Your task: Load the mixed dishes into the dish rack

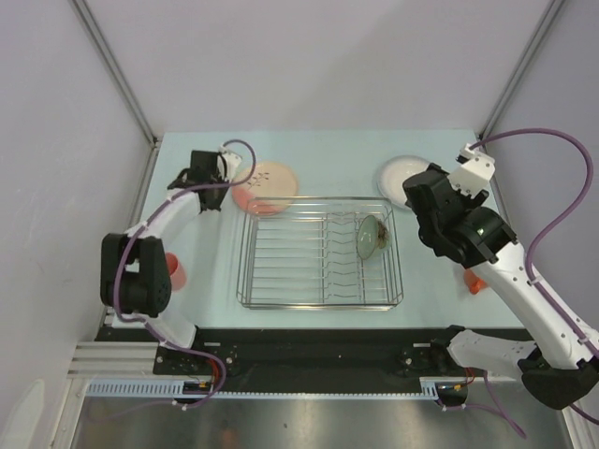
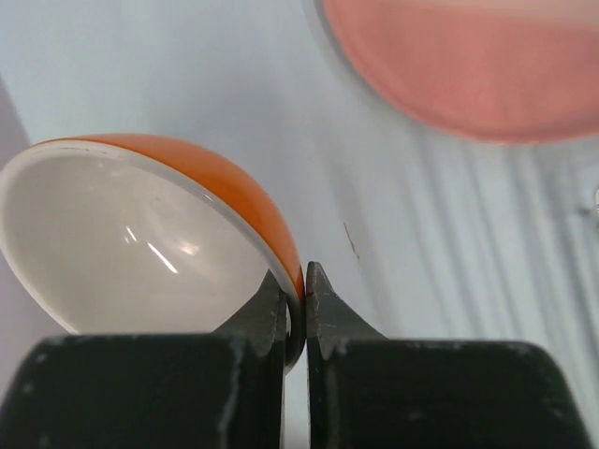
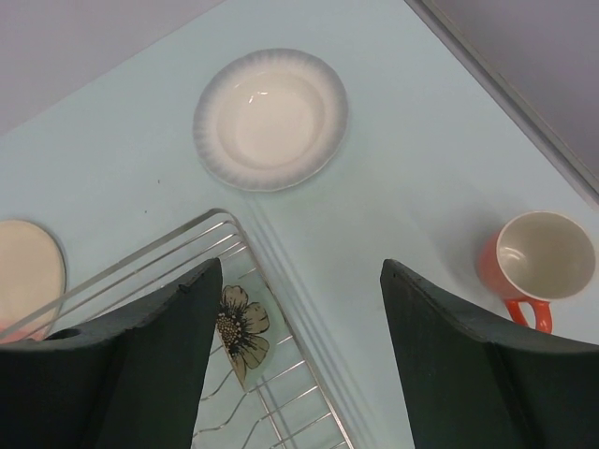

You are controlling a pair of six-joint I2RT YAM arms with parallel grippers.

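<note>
My left gripper (image 2: 299, 277) is shut on the rim of the orange-outside white bowl (image 2: 122, 234), one finger inside and one outside. The bowl is tilted, its white inside facing the camera. Just beyond it lies the cream plate with the pink segment (image 2: 468, 65) (image 1: 265, 187), left of the dish rack's far corner. The dish rack (image 1: 318, 292) (image 3: 187, 245) holds the small green glass bowl (image 1: 372, 237) (image 3: 241, 327) on edge. My right gripper (image 3: 299, 267) (image 1: 421, 201) hangs open and empty over the rack's far right corner. Beyond it sits the white grey-rimmed shallow bowl (image 3: 270, 117) (image 1: 401, 172).
The orange mug (image 3: 533, 262) (image 1: 475, 283) stands upright to the right of the rack, beside my right arm. A salmon-pink tumbler (image 1: 176, 271) stands at the near left, against my left arm. Side walls and frame posts close in the table on both sides.
</note>
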